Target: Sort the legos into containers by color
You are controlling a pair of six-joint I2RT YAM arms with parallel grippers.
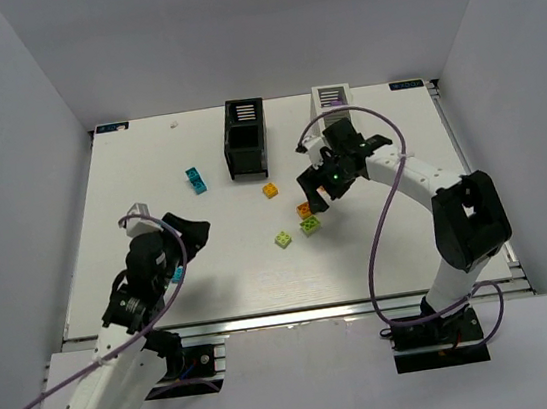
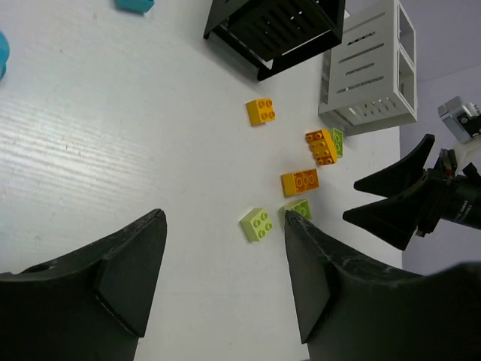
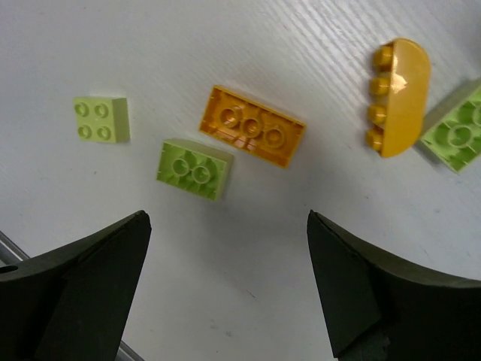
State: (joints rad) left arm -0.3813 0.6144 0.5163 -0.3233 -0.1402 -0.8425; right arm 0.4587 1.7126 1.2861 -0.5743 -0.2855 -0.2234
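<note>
Right wrist, orange lego (image 3: pixel 252 135) ahead of wide-spread right hand (image 3: pixel 227 219)

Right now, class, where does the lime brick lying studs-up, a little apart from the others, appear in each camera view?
Top external: lime brick at table centre, lowest of the cluster.
Left wrist: lime brick, lower middle.
Right wrist: lime brick, upper left.
Shared landmark: long orange brick nearby.
</note>
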